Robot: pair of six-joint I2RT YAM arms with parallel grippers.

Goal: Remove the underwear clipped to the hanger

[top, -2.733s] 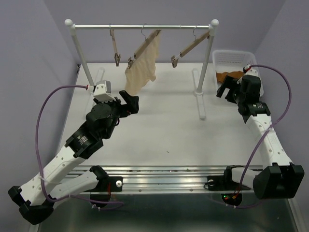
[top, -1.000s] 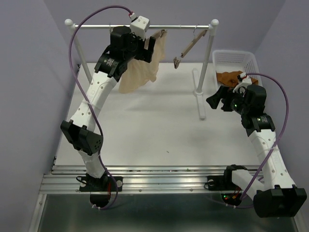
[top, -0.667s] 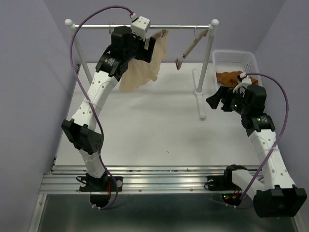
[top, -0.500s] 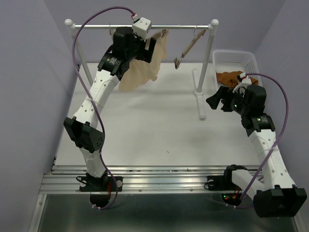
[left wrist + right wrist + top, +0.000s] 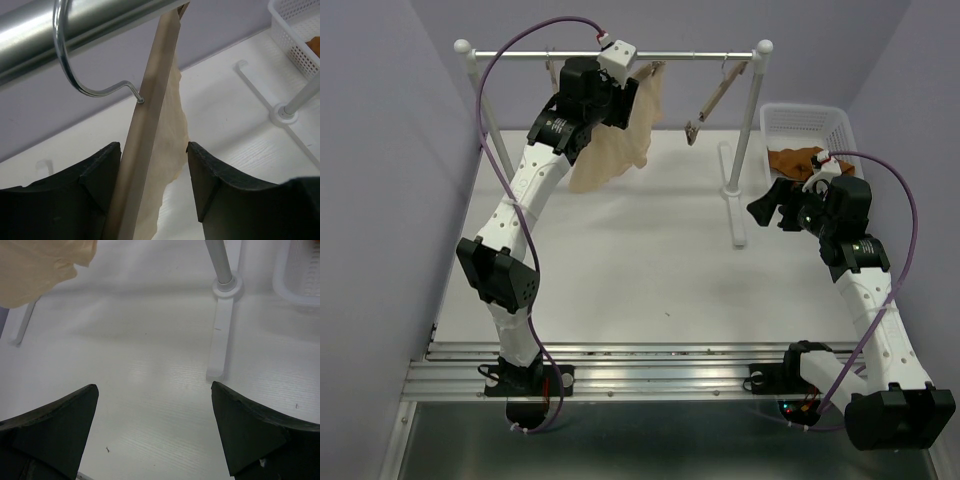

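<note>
Since the earliest frame, found the left gripper (image 5: 628,100) carried mostly level, high over the table (image 5: 650,270), to the rail (image 5: 690,55), and the right gripper (image 5: 770,207) drawn back from the white basket (image 5: 805,108) to a spot over the table's right side; over the last second, saw the left jaws narrowed. Nearest, noted both arm bases bolted at the table's near edge. Further in, found the right gripper hanging above bare tabletop near the rack's right foot (image 5: 222,347), jaws spread wide with nothing between them in the right wrist view. Beyond that, found the left gripper reaching up to the middle wooden hanger (image 5: 150,110), fingers (image 5: 97,175) apart and straddling the hanger bar and the beige underwear (image 5: 170,145), released rather than clamped: one finger seemingly against the bar, a sliver of gap beside the other. Could not judge true contact from that view. Saw the beige underwear hanging from that hanger just under the rail, draped down toward the table. Right of it, noted an empty hanger (image 5: 712,100) tilted on the rail. At the far right, found the rust-orange underwear (image 5: 798,158) lying in the basket, off any hanger.
</note>
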